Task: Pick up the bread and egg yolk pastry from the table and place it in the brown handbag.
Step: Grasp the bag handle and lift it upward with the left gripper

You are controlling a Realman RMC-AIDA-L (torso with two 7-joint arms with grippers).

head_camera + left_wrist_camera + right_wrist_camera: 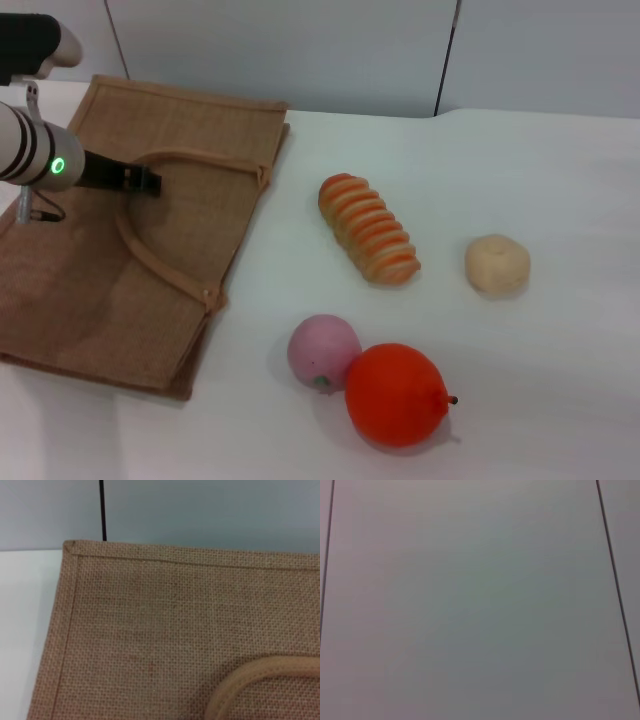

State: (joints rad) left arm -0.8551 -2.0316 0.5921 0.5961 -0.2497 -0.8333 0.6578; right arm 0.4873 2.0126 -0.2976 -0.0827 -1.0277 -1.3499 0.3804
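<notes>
Head view shows the left pincer [140,181], fingers' state I cannot tell, over the flat tan-brown woven jute handbag [90,290], right pincer unseen, so I judge opening the bag comes next, while the striped orange-and-tan ridged bread loaf [369,229] and the small pale round pastry bun [497,264] wait on the white surface [560,180].

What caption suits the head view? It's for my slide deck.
Left gripper over the flat brown handbag; bread and egg yolk pastry wait on the table.

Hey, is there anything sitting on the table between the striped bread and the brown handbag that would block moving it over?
Nothing visible: bare table separates the bread from the brown handbag. The left gripper hovers over the bag.
</notes>
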